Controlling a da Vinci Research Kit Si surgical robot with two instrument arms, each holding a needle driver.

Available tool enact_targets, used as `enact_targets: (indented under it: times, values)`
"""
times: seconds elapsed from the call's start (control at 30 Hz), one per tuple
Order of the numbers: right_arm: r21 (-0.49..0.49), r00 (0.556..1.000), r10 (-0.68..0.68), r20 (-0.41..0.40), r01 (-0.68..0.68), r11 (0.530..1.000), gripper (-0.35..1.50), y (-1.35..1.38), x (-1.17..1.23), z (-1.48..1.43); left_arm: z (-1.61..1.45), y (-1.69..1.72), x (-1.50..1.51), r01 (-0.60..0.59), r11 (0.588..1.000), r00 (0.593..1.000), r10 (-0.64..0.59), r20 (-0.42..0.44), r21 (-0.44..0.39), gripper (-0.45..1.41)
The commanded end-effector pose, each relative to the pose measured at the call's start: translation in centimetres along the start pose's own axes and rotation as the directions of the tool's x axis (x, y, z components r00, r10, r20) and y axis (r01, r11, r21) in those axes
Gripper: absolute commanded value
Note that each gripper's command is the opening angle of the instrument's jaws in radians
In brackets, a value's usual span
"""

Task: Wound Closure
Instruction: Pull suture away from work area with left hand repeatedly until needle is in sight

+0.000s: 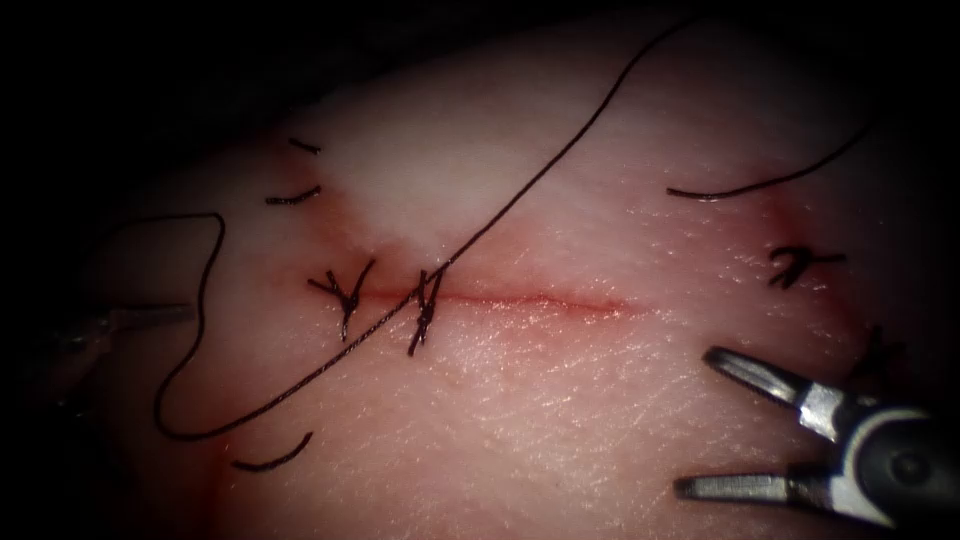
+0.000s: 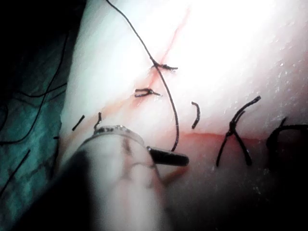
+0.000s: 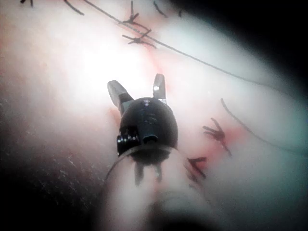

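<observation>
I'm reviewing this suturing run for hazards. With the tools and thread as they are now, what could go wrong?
1. The right claw hangs wide open, holding nothing, just above the tissue; a tip might scrape it.
2. The long thread crosses the stitch on the cut and loops left; it could snag.
3. I see no needle.

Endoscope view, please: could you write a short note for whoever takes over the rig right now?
Right tool: jaws open, holding nothing, over the tissue by the cut's right end.
Left tool: left of the cut; thread runs to its tip, hold unclear.
Done: two stitches across the cut's left end, thread lying across the second.
Left: the cut's right stretch is unstitched.
</observation>
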Motion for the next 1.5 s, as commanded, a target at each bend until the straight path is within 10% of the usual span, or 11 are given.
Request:
enact_targets:
  times: [0.03, 0.1, 0.13, 0.27, 0.77, 1.13, 1.5]
  values:
    - [-0.001, 1.0, -0.001, -0.006, 0.001, 1.0, 1.09, 0.02, 0.06, 0.12, 0.02, -0.09, 0.07, -0.003, 1.0, 1.0, 0.003, -0.008, 0.013, 0.86]
    - [-0.001, 1.0, -0.001, -0.006, 0.001, 1.0, 1.09, 0.02, 0.06, 0.13, 0.04, -0.07, 0.11, -0.021, 1.0, 1.0, 0.021, -0.013, 0.009, 0.73]
    - [-0.001, 1.0, -0.001, -0.006, 0.001, 1.0, 1.11, 0.02, 0.06, 0.12, 0.06, -0.06, 0.11, -0.021, 1.0, 1.0, 0.021, -0.021, -0.004, 0.2]
    - [0.0, 1.0, -0.001, -0.006, 0.001, 1.0, 1.11, 0.01, 0.06, 0.12, 0.13, -0.06, 0.11, -0.02, 1.0, 1.0, 0.02, -0.018, 0.004, -0.45]
    - [0.0, 1.0, -0.002, -0.006, 0.002, 1.0, 1.11, 0.02, 0.05, 0.11, 0.22, -0.25, 0.26, 0.044, 0.999, 0.998, -0.043, -0.05, 0.012, -0.45]
    - [-0.001, 1.0, 0.0, -0.005, 0.0, 1.0, 1.13, -0.01, 0.02, 0.14, 0.12, -0.42, 1.7, -0.002, 1.0, 0.982, -0.004, -0.186, -0.03, -0.45]
    - [0.006, 1.0, 0.004, 0.002, -0.004, 1.0, 1.11, -0.03, -0.04, 0.13, 0.63, -0.81, 2.42, -0.046, 0.996, 0.964, 0.024, -0.264, -0.078, -0.45]
